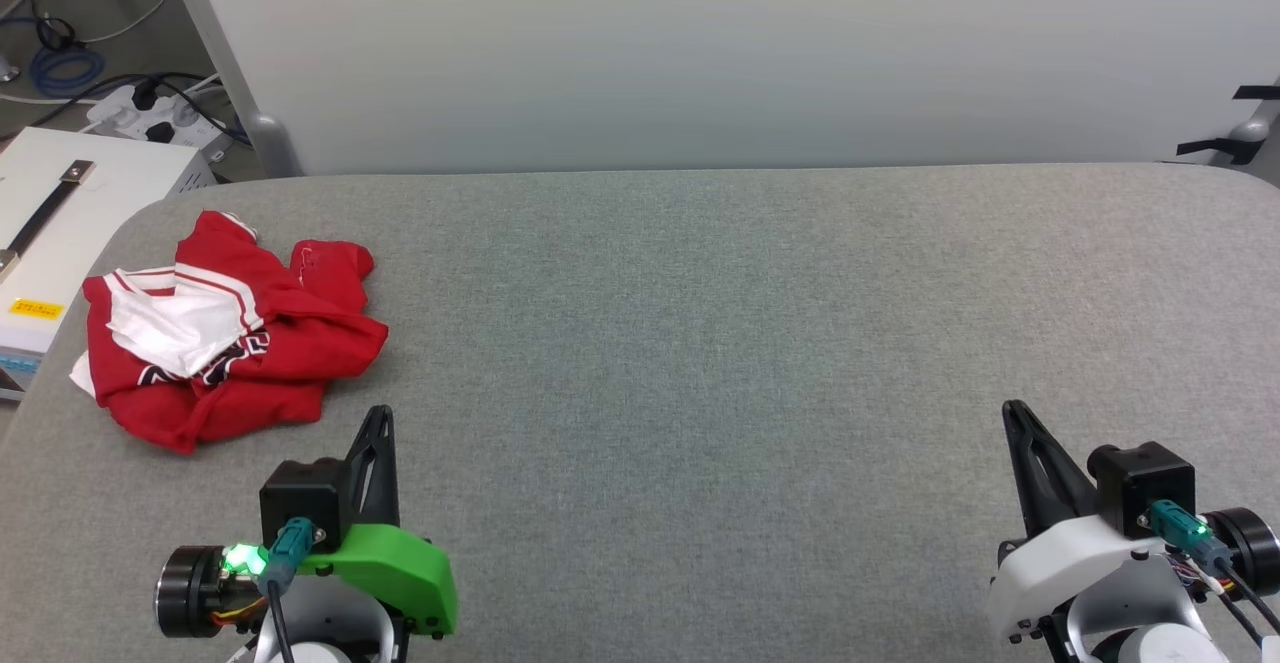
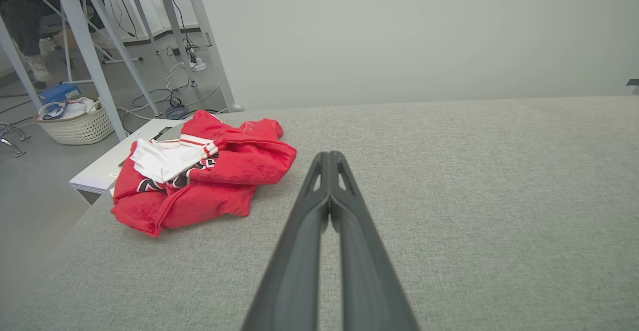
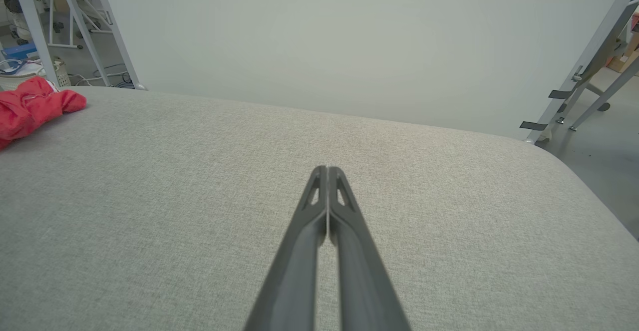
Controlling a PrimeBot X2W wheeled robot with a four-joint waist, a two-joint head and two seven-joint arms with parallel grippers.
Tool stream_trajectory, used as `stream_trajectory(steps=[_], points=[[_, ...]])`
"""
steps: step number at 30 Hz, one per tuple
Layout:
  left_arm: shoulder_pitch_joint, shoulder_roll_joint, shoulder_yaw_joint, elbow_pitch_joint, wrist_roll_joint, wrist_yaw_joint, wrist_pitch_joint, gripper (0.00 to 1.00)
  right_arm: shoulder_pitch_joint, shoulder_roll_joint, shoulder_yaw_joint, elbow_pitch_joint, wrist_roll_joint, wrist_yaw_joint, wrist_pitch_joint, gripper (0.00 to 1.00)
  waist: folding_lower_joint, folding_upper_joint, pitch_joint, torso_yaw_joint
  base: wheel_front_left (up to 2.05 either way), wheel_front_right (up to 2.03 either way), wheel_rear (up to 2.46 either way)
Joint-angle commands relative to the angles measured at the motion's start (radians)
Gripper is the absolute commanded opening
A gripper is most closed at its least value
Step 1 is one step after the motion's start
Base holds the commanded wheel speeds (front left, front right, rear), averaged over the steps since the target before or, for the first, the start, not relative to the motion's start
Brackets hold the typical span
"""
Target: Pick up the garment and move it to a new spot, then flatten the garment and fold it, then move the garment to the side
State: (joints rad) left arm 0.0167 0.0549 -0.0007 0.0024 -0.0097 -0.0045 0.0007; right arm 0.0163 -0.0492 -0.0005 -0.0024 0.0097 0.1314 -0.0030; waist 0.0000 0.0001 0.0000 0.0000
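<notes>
The left gripper (image 2: 329, 157) and right gripper (image 3: 327, 170) both have fingers pressed together, empty, over the near edge of the table (image 1: 700, 343). The garment (image 1: 300, 338) lies crumpled by the table's left edge. It looks soft and light (likely to sag), so pinch a raised red fold.

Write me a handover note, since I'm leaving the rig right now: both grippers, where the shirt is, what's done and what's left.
Left gripper: shut, empty, over the grey table, just short of the garment and not touching it.
Right gripper: shut, empty, over the table's right side, far from the garment.
Garment: a crumpled red and white heap near the table's left edge, towards the far corner.
Done: nothing yet, the garment lies bunched and ungripped.
Left: pick it up and move it to a new spot, flatten it, fold it, then move it to the side.
</notes>
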Motion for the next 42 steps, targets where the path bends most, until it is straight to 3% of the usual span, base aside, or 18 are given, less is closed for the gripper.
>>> stream_trajectory(steps=[1,21,22,42], points=[[-0.017,-0.005,0.001,-0.002,0.01,0.005,-0.001,0.0,-0.016,-0.001,0.0,0.002,-0.01,-0.001,0.003,0.0,0.0,-0.0001,0.0,0.0,0.0,0.0,0.0],[-0.017,-0.005,0.001,-0.002,0.01,0.005,-0.001,0.0,-0.016,-0.001,0.0,0.002,-0.01,-0.001,0.003,0.0,0.0,-0.0001,0.0,0.0,0.0,0.0,0.0],[0.0,0.0,0.0,0.0,0.0,0.0,0.0,1.0,0.0,0.0,0.0,0.0,0.0,0.0,0.0,1.0,0.0,-0.0001,0.0,0.0,0.0,0.0,0.0],[-0.003,0.0,-0.012,-0.009,-0.007,0.028,-0.034,1.0,0.005,0.0,-0.016,-0.024,0.03,0.0,-0.034,1.0,0.0,-0.0001,0.003,0.001,0.0,0.0,0.0]])
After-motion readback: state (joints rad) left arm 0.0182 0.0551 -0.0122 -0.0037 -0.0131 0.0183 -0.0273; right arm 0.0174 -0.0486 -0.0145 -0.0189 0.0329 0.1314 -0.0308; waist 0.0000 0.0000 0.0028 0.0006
